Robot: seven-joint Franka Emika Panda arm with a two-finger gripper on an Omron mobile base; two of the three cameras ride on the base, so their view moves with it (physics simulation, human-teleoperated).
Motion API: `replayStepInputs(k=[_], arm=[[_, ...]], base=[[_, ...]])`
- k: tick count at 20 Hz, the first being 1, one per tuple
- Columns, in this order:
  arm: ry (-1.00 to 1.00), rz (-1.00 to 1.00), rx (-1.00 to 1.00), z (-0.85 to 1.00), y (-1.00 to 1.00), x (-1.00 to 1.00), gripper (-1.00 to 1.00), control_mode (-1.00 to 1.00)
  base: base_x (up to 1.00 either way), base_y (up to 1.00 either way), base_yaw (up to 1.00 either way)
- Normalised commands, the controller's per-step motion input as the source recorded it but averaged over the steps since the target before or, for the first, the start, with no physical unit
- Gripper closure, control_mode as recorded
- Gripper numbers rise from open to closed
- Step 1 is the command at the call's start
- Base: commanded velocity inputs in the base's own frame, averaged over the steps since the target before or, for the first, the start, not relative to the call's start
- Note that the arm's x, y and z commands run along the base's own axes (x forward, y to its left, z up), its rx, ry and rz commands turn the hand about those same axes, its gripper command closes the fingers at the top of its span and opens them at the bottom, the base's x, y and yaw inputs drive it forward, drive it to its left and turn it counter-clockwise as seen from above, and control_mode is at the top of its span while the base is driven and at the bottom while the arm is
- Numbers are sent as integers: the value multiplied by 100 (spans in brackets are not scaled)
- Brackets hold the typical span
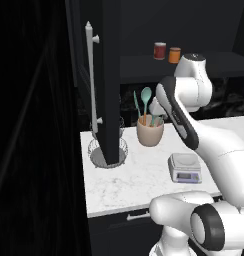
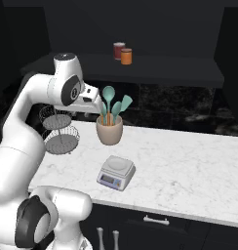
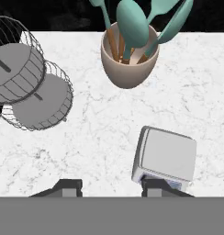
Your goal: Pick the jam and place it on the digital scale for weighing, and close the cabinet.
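A: Arm pose? 
B: The white arm rises from its base, folds at the elbow, and carries the gripper (image 3: 111,184) above the marble bench (image 3: 95,133), pointing down at it. In the right base view the hand sits just left of the utensil cup (image 2: 109,130).

A: Gripper state? 
B: Open wide, grasping nothing; the two dark fingertips (image 3: 68,186) stand over bare bench.

A: The digital scale? 
B: The digital scale (image 3: 165,156) lies flat on the bench directly below the gripper, toward its right finger, platform bare.

A: The jam? 
B: The jam (image 2: 126,56), a small orange jar, stands on the dark shelf (image 2: 160,68) above and beyond the gripper, just beside a red jar (image 2: 119,50).

A: The cabinet? 
B: The cabinet (image 1: 110,75) door stands swung out, edge-on, to the gripper's left, its long grey bar handle (image 1: 91,80) upright.

A: Other items? 
B: A two-tier wire basket stand (image 3: 29,85) sits on the bench left of the gripper; the cup holds teal spoons (image 3: 132,25).
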Motion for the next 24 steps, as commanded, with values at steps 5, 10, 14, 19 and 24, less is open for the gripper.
replayStepInputs(k=[5,10,14,19,24], arm=[[-10,0,0,0,0,-59,-100,-100],[-22,0,-2,0,0,-86,-100,-100],[-24,0,-3,51,-1,-60,-100,-100],[-8,0,-3,78,-12,-35,-100,-100],[-15,0,-6,76,-2,-13,-100,-100]], base=[[0,0,0],[0,0,0],[0,0,0],[0,0,0],[0,0,0]])
